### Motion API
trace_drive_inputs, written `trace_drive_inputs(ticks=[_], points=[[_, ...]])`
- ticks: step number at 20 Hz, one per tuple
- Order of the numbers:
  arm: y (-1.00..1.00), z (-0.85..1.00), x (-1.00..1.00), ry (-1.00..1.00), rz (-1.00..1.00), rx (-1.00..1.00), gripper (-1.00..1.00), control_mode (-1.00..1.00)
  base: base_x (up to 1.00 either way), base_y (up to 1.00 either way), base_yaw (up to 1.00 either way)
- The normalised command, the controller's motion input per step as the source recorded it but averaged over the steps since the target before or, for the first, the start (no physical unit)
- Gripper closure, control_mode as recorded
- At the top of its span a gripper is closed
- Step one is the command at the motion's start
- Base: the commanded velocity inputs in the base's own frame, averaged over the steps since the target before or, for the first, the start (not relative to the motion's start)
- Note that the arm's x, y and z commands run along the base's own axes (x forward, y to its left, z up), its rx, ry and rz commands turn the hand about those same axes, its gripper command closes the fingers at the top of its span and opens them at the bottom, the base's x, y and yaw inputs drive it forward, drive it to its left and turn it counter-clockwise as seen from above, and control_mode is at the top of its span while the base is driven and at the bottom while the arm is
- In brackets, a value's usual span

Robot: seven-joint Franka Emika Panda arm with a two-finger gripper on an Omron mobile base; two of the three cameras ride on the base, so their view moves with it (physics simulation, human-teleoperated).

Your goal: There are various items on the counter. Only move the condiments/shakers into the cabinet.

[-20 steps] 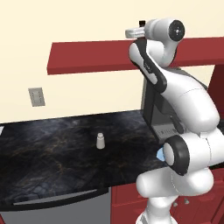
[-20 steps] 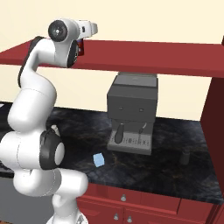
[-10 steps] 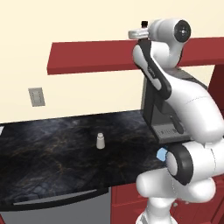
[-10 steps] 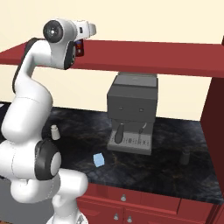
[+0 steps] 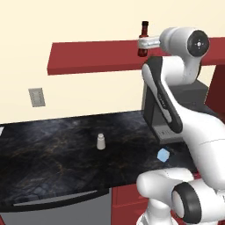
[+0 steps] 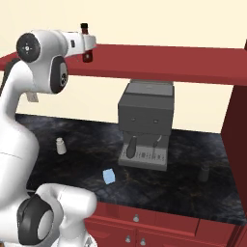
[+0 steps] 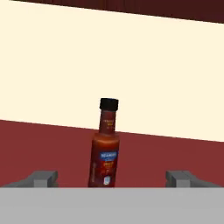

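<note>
Bottle set on cabinet top, hand let go

Sauce bottle (image 7: pixel 105 146) stands upright on the cabinet (image 5: pixel 96 56), between the spread fingers of the open hand (image 7: pixel 111 178), touching neither. Judgement: back straight off toward six o'clock without clipping it. Count: one red bottle; two shakers on the surface (image 6: pixel 159 185), whitish-grey shaker (image 5: pixel 101 141) and black shaker (image 6: pixel 204 173); one light-blue block (image 6: pixel 109 176).

We identify the setting as a rendered kitchen: a black marble-look counter (image 5: pixel 57 154) over red lower cupboards (image 6: pixel 159 231), a grey coffee machine (image 6: pixel 144 125) standing on it, a long dark red wall cabinet (image 6: pixel 169 62) above, and a wall socket (image 5: pixel 37 97).
</note>
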Motion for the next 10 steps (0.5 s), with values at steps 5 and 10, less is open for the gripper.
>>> trace_drive_inputs(ticks=[5,10], points=[[0.01,-0.22,-1.00,0.01,-0.21,0.00,-1.00,-1.00,0.00,0.00,0.00],[0.22,-0.55,-1.00,0.10,-0.35,0.00,-1.00,-1.00,0.00,0.00,0.00]])
